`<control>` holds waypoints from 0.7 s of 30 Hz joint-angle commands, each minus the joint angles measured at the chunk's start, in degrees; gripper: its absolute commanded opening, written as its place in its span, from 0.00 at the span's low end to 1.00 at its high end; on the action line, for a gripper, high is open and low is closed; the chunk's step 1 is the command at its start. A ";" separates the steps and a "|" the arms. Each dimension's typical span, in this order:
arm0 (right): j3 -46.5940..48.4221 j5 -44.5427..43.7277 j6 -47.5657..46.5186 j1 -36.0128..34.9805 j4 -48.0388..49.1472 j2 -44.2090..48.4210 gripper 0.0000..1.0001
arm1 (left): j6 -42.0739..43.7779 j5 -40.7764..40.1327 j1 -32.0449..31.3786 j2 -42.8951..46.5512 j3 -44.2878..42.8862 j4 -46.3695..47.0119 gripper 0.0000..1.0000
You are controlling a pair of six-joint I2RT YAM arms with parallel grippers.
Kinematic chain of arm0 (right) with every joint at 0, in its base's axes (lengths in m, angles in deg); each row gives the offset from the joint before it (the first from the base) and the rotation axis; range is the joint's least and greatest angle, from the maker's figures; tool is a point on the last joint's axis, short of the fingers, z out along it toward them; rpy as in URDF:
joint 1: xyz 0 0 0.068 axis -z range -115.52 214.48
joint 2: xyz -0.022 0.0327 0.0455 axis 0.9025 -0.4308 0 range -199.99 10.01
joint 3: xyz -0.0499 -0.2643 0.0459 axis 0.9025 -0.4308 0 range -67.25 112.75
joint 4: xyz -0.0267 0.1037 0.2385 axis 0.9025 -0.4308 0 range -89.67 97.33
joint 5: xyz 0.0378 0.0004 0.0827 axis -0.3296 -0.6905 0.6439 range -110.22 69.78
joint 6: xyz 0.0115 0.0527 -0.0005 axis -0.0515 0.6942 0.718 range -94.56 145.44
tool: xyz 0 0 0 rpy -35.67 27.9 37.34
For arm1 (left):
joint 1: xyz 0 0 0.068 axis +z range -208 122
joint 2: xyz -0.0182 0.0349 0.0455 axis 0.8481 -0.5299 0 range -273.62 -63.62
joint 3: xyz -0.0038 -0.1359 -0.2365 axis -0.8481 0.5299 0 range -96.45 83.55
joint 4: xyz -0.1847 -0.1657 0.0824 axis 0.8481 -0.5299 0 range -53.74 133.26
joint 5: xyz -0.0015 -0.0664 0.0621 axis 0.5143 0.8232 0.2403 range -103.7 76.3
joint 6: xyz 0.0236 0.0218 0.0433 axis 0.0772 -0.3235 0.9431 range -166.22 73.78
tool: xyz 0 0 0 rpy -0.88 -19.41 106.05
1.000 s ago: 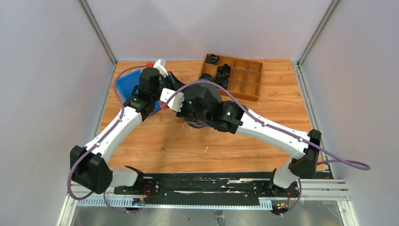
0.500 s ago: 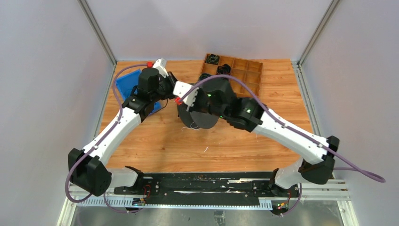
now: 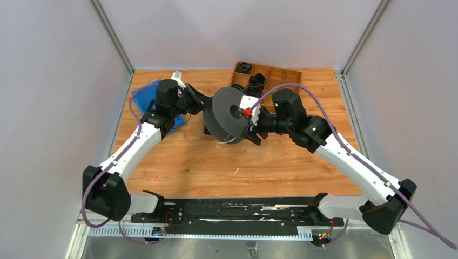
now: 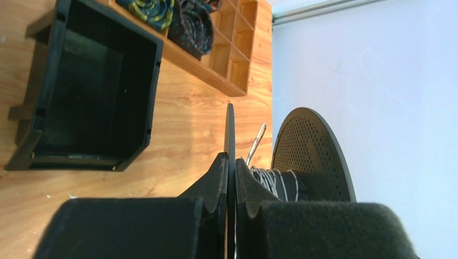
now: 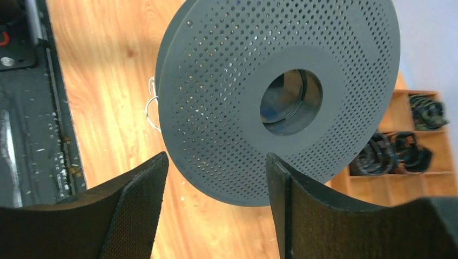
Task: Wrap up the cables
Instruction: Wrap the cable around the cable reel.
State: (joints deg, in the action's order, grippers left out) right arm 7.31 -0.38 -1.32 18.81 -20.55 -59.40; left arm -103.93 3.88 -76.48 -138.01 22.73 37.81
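Observation:
A black spool (image 3: 226, 113) with perforated flanges hangs on edge above the table. My left gripper (image 3: 204, 108) is shut on its thin near flange (image 4: 229, 124), one pad on each face. The cables (image 4: 270, 181), thin white wire, sit in a few turns on the hub. A loose loop (image 5: 151, 102) hangs below the spool (image 5: 281, 97), above the table (image 3: 227, 141). My right gripper (image 5: 216, 162) stands open and empty just short of the outer flange, facing its centre hole. In the top view the right gripper (image 3: 247, 123) is at the spool's right side.
A wooden divided tray (image 3: 275, 81) with black and green coiled bundles sits at the back right. A blue bin (image 3: 145, 97) lies under the left arm. An open black box (image 4: 92, 91) stands on the table beside the spool.
My right gripper has opened, let go of the spool and swung back to its right side. The spool has turned on edge and shifted slightly toward the back, still in the left gripper.

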 commanded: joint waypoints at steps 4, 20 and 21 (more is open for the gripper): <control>-6.98 16.03 5.93 5.06 6.80 5.17 0.71 | -8.57 4.08 0.55 -0.58 2.75 7.64 0.00; -0.02 16.02 13.41 5.21 6.11 -2.62 0.73 | -4.93 3.15 -0.67 0.60 3.48 9.22 0.00; 0.32 16.07 13.64 5.24 6.10 -2.79 0.73 | -4.80 3.16 -0.87 0.64 3.38 9.21 0.00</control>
State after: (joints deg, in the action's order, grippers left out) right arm 4.12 15.33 10.87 23.38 -14.82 -61.67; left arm -108.76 5.57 -76.46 -139.12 26.29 42.66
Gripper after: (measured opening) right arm 0.731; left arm 0.064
